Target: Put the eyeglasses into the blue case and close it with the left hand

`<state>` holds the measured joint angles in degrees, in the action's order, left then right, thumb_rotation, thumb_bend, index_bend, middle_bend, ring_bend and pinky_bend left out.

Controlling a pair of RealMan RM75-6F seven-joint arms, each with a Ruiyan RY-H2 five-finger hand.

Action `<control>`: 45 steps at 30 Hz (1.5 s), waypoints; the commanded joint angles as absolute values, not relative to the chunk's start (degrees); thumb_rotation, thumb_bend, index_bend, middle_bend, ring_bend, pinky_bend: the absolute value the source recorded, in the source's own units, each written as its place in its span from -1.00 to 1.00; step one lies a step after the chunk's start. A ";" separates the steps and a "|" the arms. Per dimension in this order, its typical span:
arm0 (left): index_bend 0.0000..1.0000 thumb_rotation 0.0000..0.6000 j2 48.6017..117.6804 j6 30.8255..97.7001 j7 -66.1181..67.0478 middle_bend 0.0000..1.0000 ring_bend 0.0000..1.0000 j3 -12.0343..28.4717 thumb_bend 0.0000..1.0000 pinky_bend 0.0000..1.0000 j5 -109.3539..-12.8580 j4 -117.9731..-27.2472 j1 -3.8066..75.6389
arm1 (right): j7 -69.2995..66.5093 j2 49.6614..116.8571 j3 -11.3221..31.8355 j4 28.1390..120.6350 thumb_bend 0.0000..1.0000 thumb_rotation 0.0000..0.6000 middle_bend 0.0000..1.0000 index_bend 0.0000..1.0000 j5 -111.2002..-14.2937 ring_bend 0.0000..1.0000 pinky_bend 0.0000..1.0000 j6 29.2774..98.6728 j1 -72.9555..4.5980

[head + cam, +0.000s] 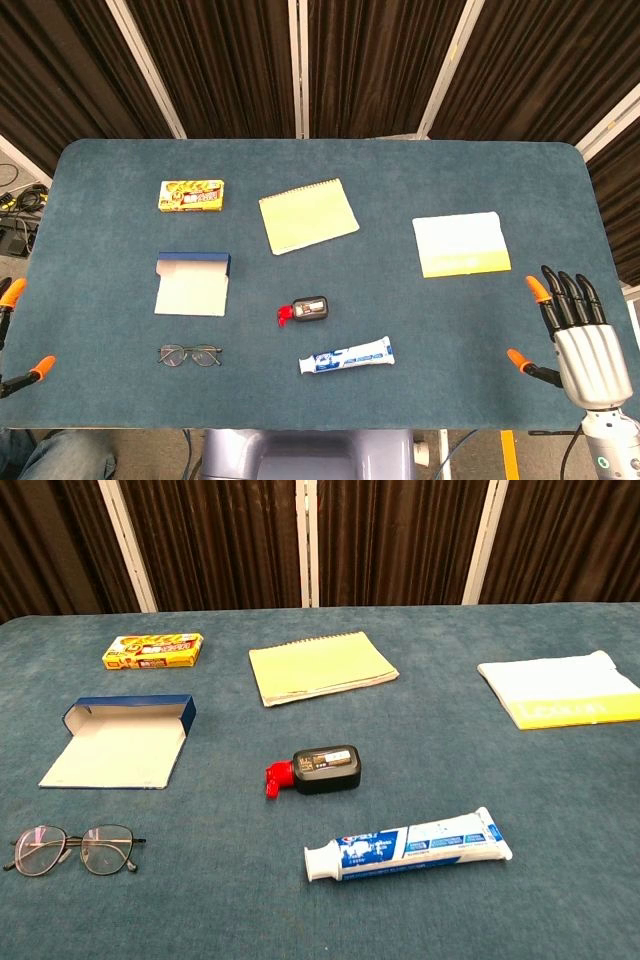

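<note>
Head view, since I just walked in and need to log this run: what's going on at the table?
Nothing is being handled yet. The thin wire-framed eyeglasses lie on the blue cloth table, just in front of the blue case, which lies open and empty. The left robot hand shows only orange fingertips at the table's edge; the right robot hand hovers open at the other side, holding nothing.
</note>
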<state>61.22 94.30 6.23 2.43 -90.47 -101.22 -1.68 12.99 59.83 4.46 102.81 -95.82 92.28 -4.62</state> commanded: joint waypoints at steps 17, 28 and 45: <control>-0.76 1.00 67.11 76.26 4.99 -1.00 -1.00 1.57 -0.79 -1.00 -89.36 -101.49 8.27 | 10.86 58.16 4.19 103.91 -1.00 1.00 -1.00 -1.00 -96.18 -1.00 -1.00 93.03 -3.71; -0.10 1.00 78.06 67.98 21.28 -1.00 -1.00 3.68 -0.23 -1.00 -76.98 -103.40 13.74 | 9.26 57.77 4.46 103.17 -1.00 1.00 -1.00 -1.00 -94.87 -1.00 -1.00 91.74 -4.07; -0.03 1.00 84.03 66.63 22.79 -1.00 -1.00 2.87 -0.20 -1.00 -70.33 -96.87 15.35 | 9.12 57.73 4.07 103.02 -1.00 1.00 -1.00 -1.00 -94.81 -1.00 -1.00 90.59 -4.28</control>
<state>83.90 66.62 22.76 2.95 -70.43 -97.02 15.28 9.14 57.73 4.07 103.02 -94.82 90.61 -4.27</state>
